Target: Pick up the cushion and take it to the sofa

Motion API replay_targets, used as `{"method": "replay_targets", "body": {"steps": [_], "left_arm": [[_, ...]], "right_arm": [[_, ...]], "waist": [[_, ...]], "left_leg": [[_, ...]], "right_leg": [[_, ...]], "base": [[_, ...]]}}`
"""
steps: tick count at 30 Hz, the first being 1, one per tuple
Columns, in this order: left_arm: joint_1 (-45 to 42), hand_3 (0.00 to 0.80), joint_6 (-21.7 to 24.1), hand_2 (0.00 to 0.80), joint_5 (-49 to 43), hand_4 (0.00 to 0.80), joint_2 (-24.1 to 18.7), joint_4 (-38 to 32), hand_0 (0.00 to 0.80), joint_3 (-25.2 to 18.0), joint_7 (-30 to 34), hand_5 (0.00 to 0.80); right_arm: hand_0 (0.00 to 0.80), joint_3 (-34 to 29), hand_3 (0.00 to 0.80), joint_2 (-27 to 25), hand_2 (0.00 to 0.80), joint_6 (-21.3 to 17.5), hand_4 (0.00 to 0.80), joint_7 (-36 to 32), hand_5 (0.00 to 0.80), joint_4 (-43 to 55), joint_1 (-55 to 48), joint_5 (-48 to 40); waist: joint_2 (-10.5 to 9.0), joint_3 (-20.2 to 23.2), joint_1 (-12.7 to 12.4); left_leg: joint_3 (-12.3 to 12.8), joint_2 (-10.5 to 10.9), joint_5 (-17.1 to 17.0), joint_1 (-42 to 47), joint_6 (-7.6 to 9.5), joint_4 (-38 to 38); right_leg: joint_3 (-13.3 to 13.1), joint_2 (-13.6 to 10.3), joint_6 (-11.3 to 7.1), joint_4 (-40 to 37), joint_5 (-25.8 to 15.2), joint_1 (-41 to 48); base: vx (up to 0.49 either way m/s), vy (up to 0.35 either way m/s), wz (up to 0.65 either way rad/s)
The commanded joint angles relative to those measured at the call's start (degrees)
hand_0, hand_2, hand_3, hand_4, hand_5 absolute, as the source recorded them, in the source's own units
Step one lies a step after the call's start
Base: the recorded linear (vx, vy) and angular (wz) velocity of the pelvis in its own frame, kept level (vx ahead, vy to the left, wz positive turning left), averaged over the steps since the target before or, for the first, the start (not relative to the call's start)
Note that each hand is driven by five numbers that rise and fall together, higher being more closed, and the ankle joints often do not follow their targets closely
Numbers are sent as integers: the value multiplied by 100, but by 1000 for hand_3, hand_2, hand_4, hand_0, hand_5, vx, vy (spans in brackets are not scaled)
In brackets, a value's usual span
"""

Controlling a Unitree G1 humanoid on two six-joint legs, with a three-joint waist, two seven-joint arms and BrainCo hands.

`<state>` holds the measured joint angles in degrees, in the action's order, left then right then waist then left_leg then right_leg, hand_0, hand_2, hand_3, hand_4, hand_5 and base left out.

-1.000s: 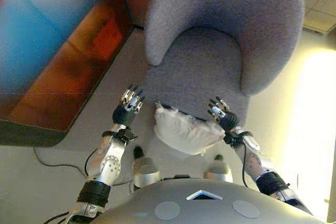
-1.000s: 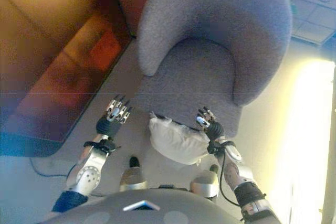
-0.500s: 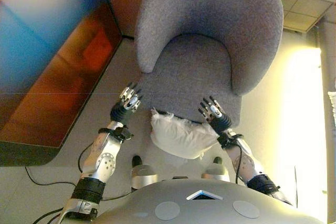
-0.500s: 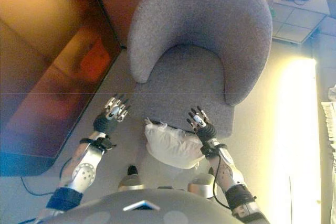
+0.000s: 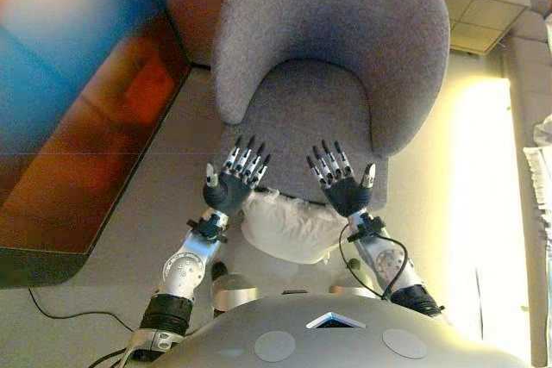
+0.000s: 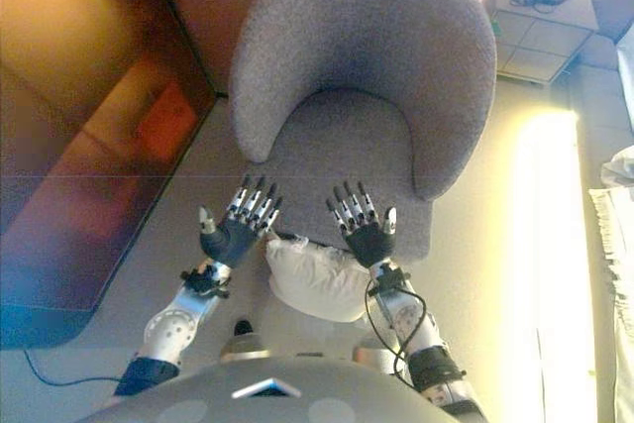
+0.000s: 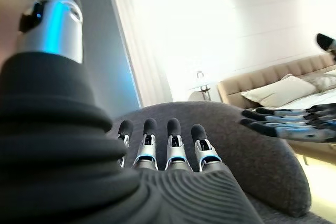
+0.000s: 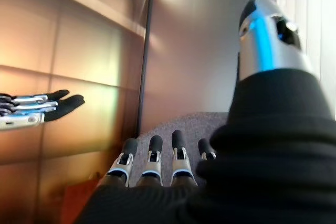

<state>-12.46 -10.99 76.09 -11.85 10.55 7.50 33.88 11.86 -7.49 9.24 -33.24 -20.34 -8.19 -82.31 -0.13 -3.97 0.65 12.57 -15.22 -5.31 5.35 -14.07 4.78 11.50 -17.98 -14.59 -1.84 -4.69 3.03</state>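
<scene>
At 6 o'clock from the armchair [image 5: 332,66], on the floor against its front edge, the white cushion [image 5: 285,226] lies crosswise — left hand [image 5: 235,180] and right hand [image 5: 341,183] flank it equally near, fingers spread, empty.

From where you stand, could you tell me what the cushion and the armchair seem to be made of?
The cushion looks like soft white woven cloth over a loose filling: its surface is creased and one corner is bunched. The armchair seems upholstered in a grey, matte, nubby fabric with a fine speckled weave and rounded padded edges. What lies beneath the covering I cannot tell.
</scene>
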Motion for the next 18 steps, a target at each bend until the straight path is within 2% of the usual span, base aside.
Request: {"method": "replay_targets", "body": {"steps": [1, 7, 10, 11, 13, 14, 15, 17, 18], "left_arm": [[147, 0, -26, 0, 58, 0, -54, -103, 0, -111, 165, 0], [218, 0, 4, 0, 69, 0, -46, -90, 0, -26, 116, 0], [171, 0, 151, 0, -3, 0, -51, -39, 0, -4, -72, 0], [129, 0, 332, 0, -262, 0, -75, -12, 0, -19, -387, 0], [120, 0, 928, 0, -1250, 0, -213, 160, 0, -34, -1233, 0], [161, 0, 1300, 0, -1966, 0, -340, 251, 0, -16, -1685, 0], [202, 0, 1482, 0, -2492, 0, -434, 280, 0, -6, -2003, 0], [265, 0, 1709, 0, -3466, 0, -635, 405, 0, -36, -2666, 0], [318, 0, 1785, 0, -3740, 0, -731, 495, 0, -59, -2944, 0]], "right_arm": [[0, -202, 0, 153, 0, -67, 0, -113, 0, 596, 81, 92], [0, -133, 0, 116, 0, -182, 0, -77, 0, 556, 123, 35], [0, -127, 0, 110, 0, -247, 0, 62, 0, 541, 97, 292], [0, -112, 0, 65, 0, -484, 0, 276, 0, 523, 60, 707], [0, -53, 0, -117, 0, -1200, 0, 951, 0, 426, 58, 1811], [0, -12, 0, -251, 0, -1551, 0, 1481, 0, 360, 80, 2560], [0, 2, 0, -352, 0, -1770, 0, 1921, 0, 302, 98, 3149], [0, -31, 0, -631, 0, -1963, 0, 2708, 0, 105, 148, 4178], [0, -54, 0, -726, 0, -1949, 0, 2922, 0, 27, 173, 4297]], "waist": [[4, 89, -33], [12, 32, -42], [5, 19, -35], [-7, 19, -38], [-30, -1, -46], [-41, -21, -43], [-49, -49, -39], [-65, -127, -31], [-69, -180, -30]], "left_leg": [[-70, 21, 316, -312, 418, -595], [-11, 40, 240, -390, 368, -474], [24, 52, 245, -374, 370, -437], [23, 52, 259, -368, 370, -447], [16, 47, 271, -371, 367, -482], [7, 44, 270, -386, 364, -510], [-7, 44, 274, -421, 362, -554], [-36, 45, 299, -523, 370, -689], [-54, 38, 314, -606, 370, -793]], "right_leg": [[214, -52, -19, 253, 69, -56], [377, -63, -34, 73, -117, -168], [392, -62, -41, 6, -177, -186], [390, -61, -41, 7, -179, -191], [401, -72, -41, 42, -176, -207], [391, -78, -41, 68, -172, -226], [380, -84, -41, 99, -164, -255], [328, -94, -39, 216, -128, -351], [294, -105, -34, 308, -90, -411]], "base": [[0, 0, 0], [-48, 13, 0], [-13, 5, 0], [0, 0, 0], [32, 3, -2], [0, 0, 0], [0, 0, 0], [-20, 10, 0], [-57, 13, -1]]}}
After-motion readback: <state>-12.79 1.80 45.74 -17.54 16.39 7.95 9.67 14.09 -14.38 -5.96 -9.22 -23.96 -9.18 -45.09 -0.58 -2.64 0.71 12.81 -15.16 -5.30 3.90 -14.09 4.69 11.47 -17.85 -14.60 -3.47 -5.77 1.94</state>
